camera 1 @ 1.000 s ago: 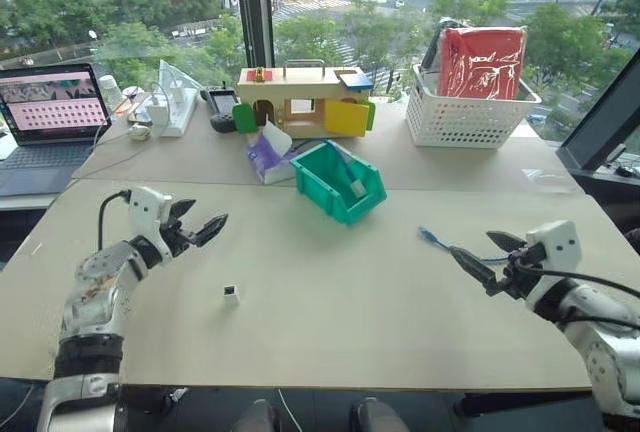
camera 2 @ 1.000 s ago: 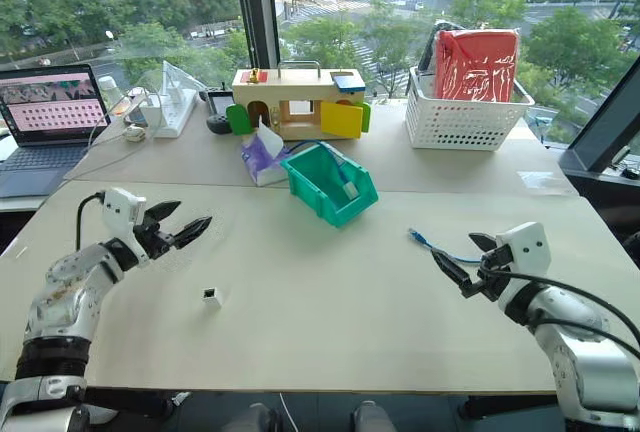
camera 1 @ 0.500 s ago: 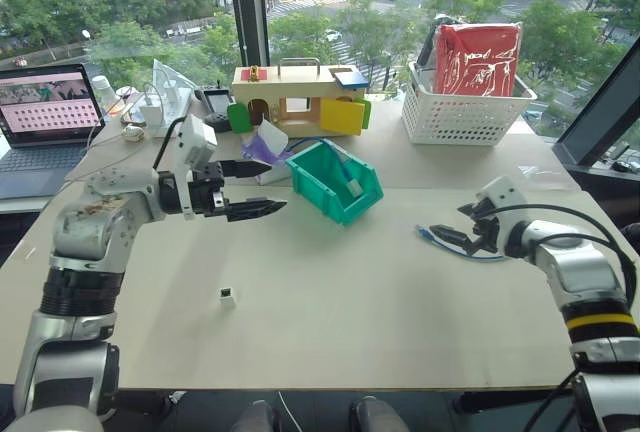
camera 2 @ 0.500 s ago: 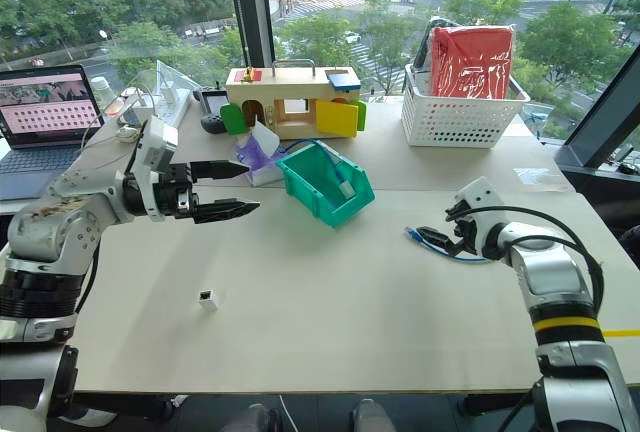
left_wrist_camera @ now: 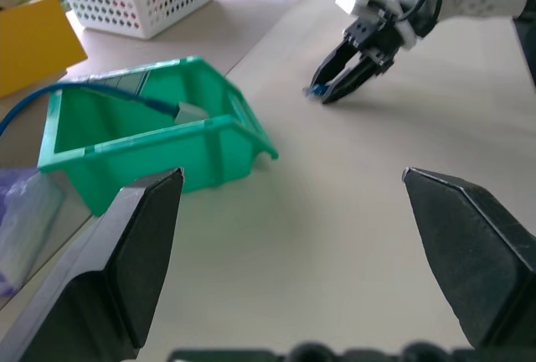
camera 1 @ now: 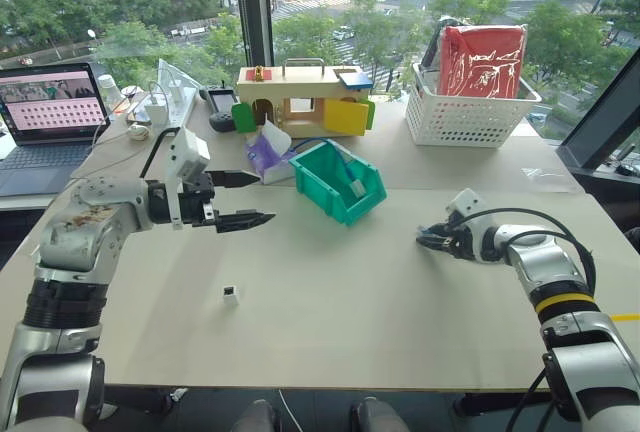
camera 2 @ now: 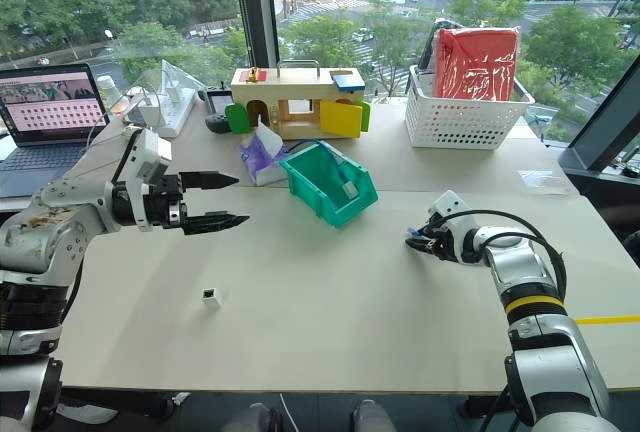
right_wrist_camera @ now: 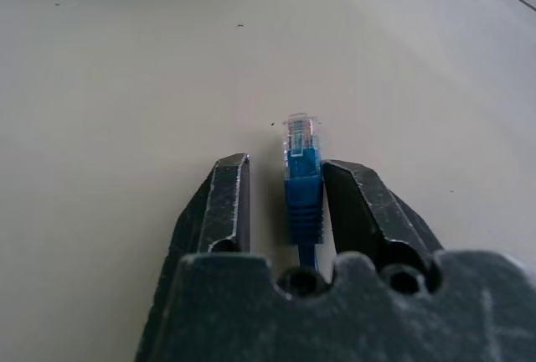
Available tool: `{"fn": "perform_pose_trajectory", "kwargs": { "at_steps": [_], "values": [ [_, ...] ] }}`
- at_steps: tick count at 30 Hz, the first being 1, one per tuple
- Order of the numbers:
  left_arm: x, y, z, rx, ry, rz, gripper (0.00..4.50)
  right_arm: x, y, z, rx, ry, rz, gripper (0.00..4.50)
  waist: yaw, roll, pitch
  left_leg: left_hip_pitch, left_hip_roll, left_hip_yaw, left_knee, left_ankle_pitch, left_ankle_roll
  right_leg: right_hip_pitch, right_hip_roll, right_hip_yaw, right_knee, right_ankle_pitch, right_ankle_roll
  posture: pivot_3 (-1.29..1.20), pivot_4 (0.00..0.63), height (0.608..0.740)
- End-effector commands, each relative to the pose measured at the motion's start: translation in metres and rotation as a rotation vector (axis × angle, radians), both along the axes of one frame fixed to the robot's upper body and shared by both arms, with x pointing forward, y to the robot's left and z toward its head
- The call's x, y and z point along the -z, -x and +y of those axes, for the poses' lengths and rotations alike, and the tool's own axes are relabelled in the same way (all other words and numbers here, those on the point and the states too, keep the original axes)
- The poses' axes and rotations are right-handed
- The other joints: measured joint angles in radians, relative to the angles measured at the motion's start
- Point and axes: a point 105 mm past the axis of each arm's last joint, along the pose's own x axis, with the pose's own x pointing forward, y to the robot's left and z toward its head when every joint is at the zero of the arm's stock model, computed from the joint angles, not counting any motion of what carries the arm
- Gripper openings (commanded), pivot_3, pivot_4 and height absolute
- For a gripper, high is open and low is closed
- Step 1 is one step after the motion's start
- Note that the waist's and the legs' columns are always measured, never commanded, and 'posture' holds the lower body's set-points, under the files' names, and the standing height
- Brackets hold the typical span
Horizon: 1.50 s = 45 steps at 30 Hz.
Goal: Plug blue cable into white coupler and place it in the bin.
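Since the earlier frame, both arms have extended over the table. Left gripper (camera 1: 245, 199) hovers at left centre, level, fingers wide, above the white coupler (camera 1: 230, 295). Right gripper (camera 1: 428, 241), centre right, is lowered to the table; the blue cable (right_wrist_camera: 302, 179) plug lies lengthwise between its narrowed fingers, tip protruding.

Matt beige tabletop (camera 1: 330, 322); glossy green plastic bin (camera 1: 325, 187); white plastic lattice basket (camera 1: 470, 117); clear plastic plug on blue cable (right_wrist_camera: 301, 173); scuffed black gripper fingers (right_wrist_camera: 226, 203).
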Motion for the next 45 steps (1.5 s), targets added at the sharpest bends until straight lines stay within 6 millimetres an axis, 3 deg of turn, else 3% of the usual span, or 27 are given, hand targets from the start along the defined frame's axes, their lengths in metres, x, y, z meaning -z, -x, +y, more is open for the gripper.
{"fn": "perform_pose_trajectory", "kwargs": {
  "at_steps": [1, 7, 11, 16, 18, 19, 23, 28, 33, 37, 43, 45],
  "values": [
    [-0.002, 0.001, 0.001, 0.022, -0.029, -0.030, 4.48, -0.011, 0.000, 0.009, -0.009, -0.026, 0.010, 0.27, 0.001, 0.000, 0.000, 0.000, 0.000, 0.000, 0.000, 0.000, 0.000, 0.000, 0.000, 0.000, 0.000, 0.000, 0.000, 0.00, 0.150, 0.730],
    [-0.003, 0.001, -0.009, 0.100, -0.022, -0.021, 4.48, -0.035, 0.020, 0.076, -0.270, -0.080, 0.022, 0.12, -0.001, 0.001, 0.000, -0.001, 0.000, 0.000, 0.000, 0.000, 0.000, -0.002, 0.001, 0.000, 0.001, 0.000, 0.000, 0.00, 0.150, 0.730],
    [0.002, 0.001, -0.020, 0.160, -0.051, -0.014, 4.48, -0.032, 0.049, 0.118, -0.491, -0.018, 0.073, 0.12, 0.002, 0.001, 0.000, -0.001, 0.001, 0.000, 0.000, 0.000, 0.000, -0.002, 0.001, 0.000, 0.002, 0.000, 0.000, 0.00, 0.150, 0.730],
    [0.016, 0.004, -0.038, 0.250, -0.121, -0.005, 4.48, -0.022, 0.071, 0.146, -0.693, 0.108, 0.081, 0.12, 0.011, 0.001, 0.000, -0.002, 0.000, 0.000, 0.001, 0.000, 0.000, -0.002, 0.000, 0.000, 0.002, 0.000, 0.000, 0.00, 0.150, 0.730],
    [0.022, 0.006, -0.049, 0.292, -0.140, 0.001, 4.48, -0.018, 0.076, 0.154, -0.739, 0.150, 0.078, 1.14, 0.014, 0.001, 0.000, -0.003, 0.000, 0.000, 0.002, 0.000, 0.000, -0.002, 0.000, 0.000, 0.002, 0.000, 0.000, 0.00, 0.150, 0.730],
    [0.024, 0.007, -0.054, 0.314, -0.142, 0.007, 4.48, -0.017, 0.079, 0.155, -0.757, 0.157, 0.090, 1.36, 0.014, 0.001, 0.000, -0.003, 0.000, 0.000, 0.002, 0.000, 0.000, -0.002, 0.000, 0.000, 0.002, 0.000, 0.000, 0.00, 0.150, 0.730],
    [0.034, 0.012, -0.072, 0.401, -0.167, 0.021, 4.48, -0.029, 0.078, 0.148, -0.732, 0.141, 0.080, 2.72, 0.014, 0.001, 0.000, -0.003, 0.000, -0.001, 0.003, 0.000, 0.000, -0.003, 0.001, 0.000, 0.002, 0.000, 0.000, 0.00, 0.150, 0.730],
    [0.056, 0.012, -0.092, 0.464, -0.248, 0.027, 4.48, -0.061, 0.071, 0.123, -0.576, 0.042, 0.021, 4.43, 0.016, 0.001, 0.000, -0.004, 0.000, -0.001, 0.003, 0.000, 0.000, -0.003, 0.000, 0.000, 0.002, 0.000, 0.000, 0.00, 0.150, 0.730],
    [0.081, 0.007, -0.098, 0.475, -0.350, 0.003, 4.48, -0.088, 0.057, 0.075, -0.285, 0.010, -0.092, 4.48, 0.023, 0.001, 0.000, -0.004, 0.000, -0.001, 0.003, 0.000, 0.000, -0.003, 0.000, -0.001, 0.002, 0.000, 0.000, 0.00, 0.150, 0.730],
    [0.092, 0.003, -0.107, 0.465, -0.364, 0.021, 4.48, -0.093, 0.060, 0.042, -0.098, -0.019, -0.123, 4.48, 0.027, 0.001, 0.000, -0.005, 0.000, -0.001, 0.003, 0.000, 0.000, -0.003, 0.000, -0.001, 0.001, 0.000, 0.000, 0.00, 0.150, 0.730],
    [0.097, 0.002, -0.129, 0.462, -0.231, 0.136, 4.48, -0.094, 0.071, 0.036, -0.016, -0.081, -0.131, 4.48, 0.024, 0.001, 0.000, -0.006, 0.000, -0.002, 0.004, 0.000, 0.000, -0.004, 0.000, -0.001, 0.001, 0.000, 0.000, 0.00, 0.150, 0.730],
    [0.106, -0.003, -0.131, 0.451, -0.280, 0.120, 4.48, -0.100, 0.069, 0.029, 0.045, -0.111, -0.150, 4.48, 0.022, 0.001, 0.000, -0.006, 0.000, -0.002, 0.005, 0.000, 0.001, -0.004, 0.001, -0.001, 0.002, 0.000, 0.000, 0.00, 0.150, 0.730]
  ]
}}
